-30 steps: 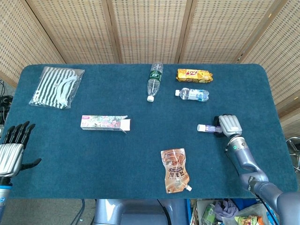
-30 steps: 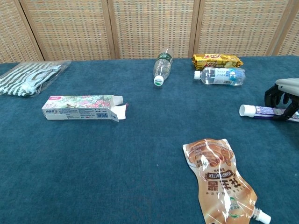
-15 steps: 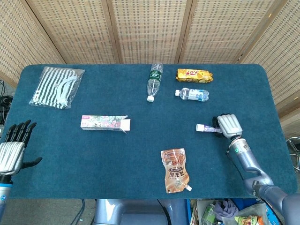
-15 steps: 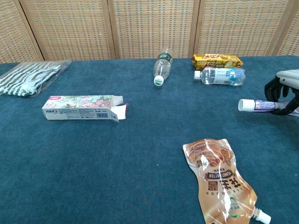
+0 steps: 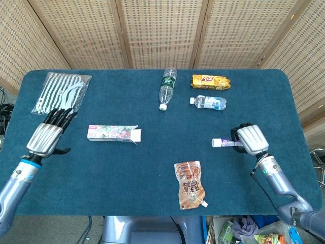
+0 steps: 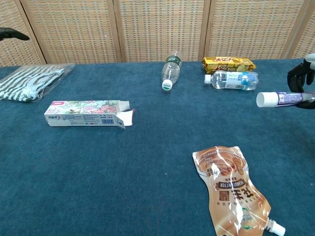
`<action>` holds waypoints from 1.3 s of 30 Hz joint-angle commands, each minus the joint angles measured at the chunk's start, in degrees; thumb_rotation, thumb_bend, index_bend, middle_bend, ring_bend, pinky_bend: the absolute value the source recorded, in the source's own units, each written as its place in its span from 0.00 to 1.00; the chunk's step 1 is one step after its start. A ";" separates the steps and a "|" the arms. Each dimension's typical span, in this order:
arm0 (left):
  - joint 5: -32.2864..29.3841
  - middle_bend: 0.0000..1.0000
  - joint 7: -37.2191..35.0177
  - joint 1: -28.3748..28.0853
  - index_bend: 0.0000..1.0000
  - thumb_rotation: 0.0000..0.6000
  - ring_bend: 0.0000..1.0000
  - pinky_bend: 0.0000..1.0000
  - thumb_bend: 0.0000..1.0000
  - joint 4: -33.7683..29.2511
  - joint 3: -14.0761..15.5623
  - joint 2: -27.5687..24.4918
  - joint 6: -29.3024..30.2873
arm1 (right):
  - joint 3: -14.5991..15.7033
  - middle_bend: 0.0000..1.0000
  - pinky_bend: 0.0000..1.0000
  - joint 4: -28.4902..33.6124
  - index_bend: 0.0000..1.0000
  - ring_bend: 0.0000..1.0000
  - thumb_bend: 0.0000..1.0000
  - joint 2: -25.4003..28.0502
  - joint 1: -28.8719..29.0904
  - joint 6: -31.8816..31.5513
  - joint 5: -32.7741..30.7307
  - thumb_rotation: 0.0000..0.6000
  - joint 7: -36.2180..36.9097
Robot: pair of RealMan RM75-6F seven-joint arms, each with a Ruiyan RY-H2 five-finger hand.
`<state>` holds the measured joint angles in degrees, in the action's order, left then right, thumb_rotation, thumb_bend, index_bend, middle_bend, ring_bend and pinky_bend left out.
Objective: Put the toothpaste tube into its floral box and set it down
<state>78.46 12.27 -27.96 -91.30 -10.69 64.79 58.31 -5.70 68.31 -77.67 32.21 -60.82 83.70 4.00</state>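
Observation:
The floral toothpaste box (image 5: pixel 114 133) (image 6: pixel 86 113) lies flat left of the table's middle, its right end flap open. My right hand (image 5: pixel 248 139) (image 6: pixel 301 81) grips the purple toothpaste tube (image 5: pixel 224 143) (image 6: pixel 284 98) above the table's right side, white cap pointing left. My left hand (image 5: pixel 48 134) hovers open to the left of the box, fingers spread; in the chest view only a dark fingertip (image 6: pixel 12 33) shows at the top left edge.
A striped pouch (image 5: pixel 62 94) lies far left. Two clear bottles (image 5: pixel 167 87) (image 5: pixel 208 102) and a yellow snack pack (image 5: pixel 210 81) lie at the back. A brown spout pouch (image 5: pixel 190 184) lies near the front edge, between box and tube.
My right hand has lifted the tube off the table. My left hand has moved from the front left corner in toward the box.

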 commanded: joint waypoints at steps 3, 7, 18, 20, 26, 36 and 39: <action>-2.90 0.00 2.05 -9.01 0.00 1.00 0.00 0.00 0.03 10.93 -1.68 8.54 -9.92 | -0.35 0.59 0.39 4.84 0.58 0.43 0.46 2.59 -1.55 -1.70 -1.62 1.00 -5.30; -3.01 0.00 -0.31 -13.35 0.00 1.00 0.00 0.00 0.03 18.61 -1.46 14.73 -14.83 | -0.54 0.60 0.39 6.43 0.58 0.43 0.47 3.36 -2.18 -2.02 -2.79 1.00 -7.41; -2.59 0.00 -2.34 -19.36 0.00 1.00 0.00 0.02 0.03 29.89 0.33 23.37 -21.25 | -0.83 0.60 0.39 5.72 0.58 0.43 0.48 3.80 -2.75 -2.15 -3.72 1.00 -7.09; -2.97 0.00 -2.17 -19.67 0.00 1.00 0.00 0.03 0.03 30.42 0.44 24.00 -21.45 | -0.93 0.60 0.39 5.44 0.58 0.43 0.48 3.87 -2.71 -2.09 -3.75 1.00 -6.71; -5.57 0.07 0.25 -20.66 0.02 1.00 0.09 0.22 0.03 32.52 0.92 26.35 -22.93 | -0.90 0.60 0.39 4.97 0.58 0.43 0.48 4.06 -2.65 -2.04 -3.40 1.00 -6.09; -9.14 0.45 4.41 -21.04 0.39 1.00 0.44 0.58 0.05 32.46 1.13 28.24 -21.82 | -0.78 0.60 0.39 5.36 0.58 0.43 0.48 4.66 -3.19 -2.89 -2.96 1.00 -5.68; -9.65 0.48 4.98 -21.00 0.43 1.00 0.46 0.59 0.06 31.85 1.06 28.16 -21.03 | -0.73 0.60 0.39 5.56 0.59 0.43 0.48 4.84 -3.38 -3.19 -2.84 1.00 -5.64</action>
<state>68.97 17.02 -48.97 -59.15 -9.59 92.97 36.90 -6.44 73.84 -72.86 28.86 -63.98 80.84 -1.64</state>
